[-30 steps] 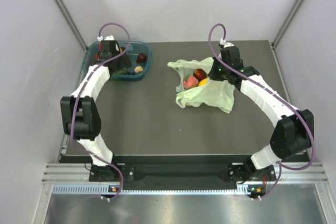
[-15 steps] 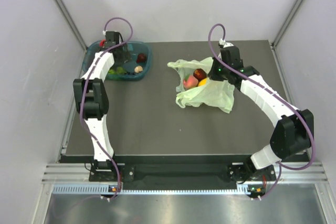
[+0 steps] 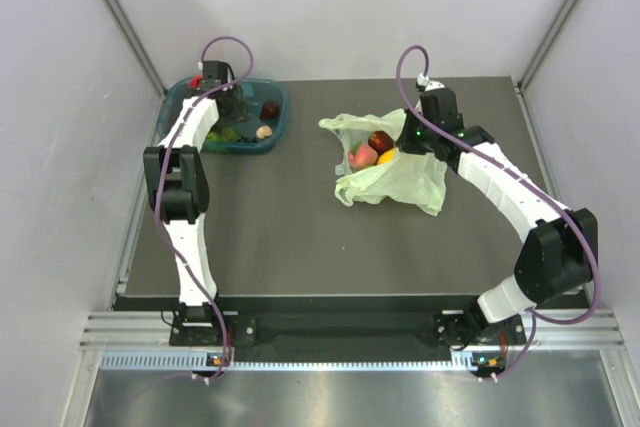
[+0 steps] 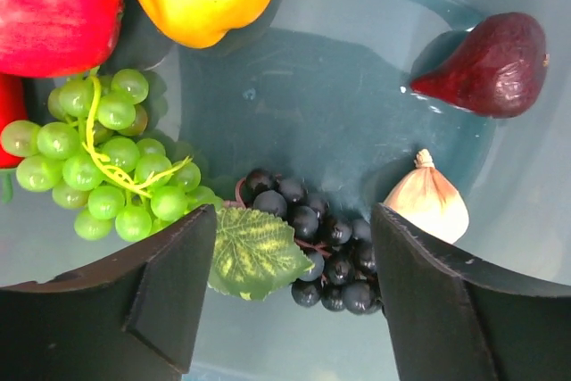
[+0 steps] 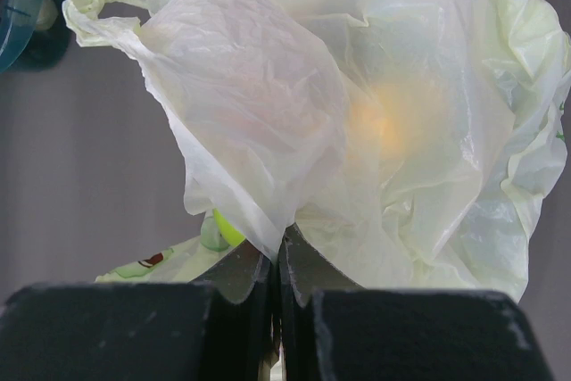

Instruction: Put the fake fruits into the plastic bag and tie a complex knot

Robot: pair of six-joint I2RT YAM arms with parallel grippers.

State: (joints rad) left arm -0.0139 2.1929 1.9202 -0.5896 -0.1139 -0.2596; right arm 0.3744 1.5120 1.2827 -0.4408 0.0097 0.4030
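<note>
While the right gripper is pinching the plastic bag, the left gripper, fingers spread, is straddling the black grape bunch.

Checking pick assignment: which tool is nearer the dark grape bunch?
Left. The left tool hovers open directly over the dark grape bunch in the teal basket; the right tool is across the table, shut on the plastic bag.

Left pincer spread wide, arm outstretched; right pincer clamped tight.
</note>
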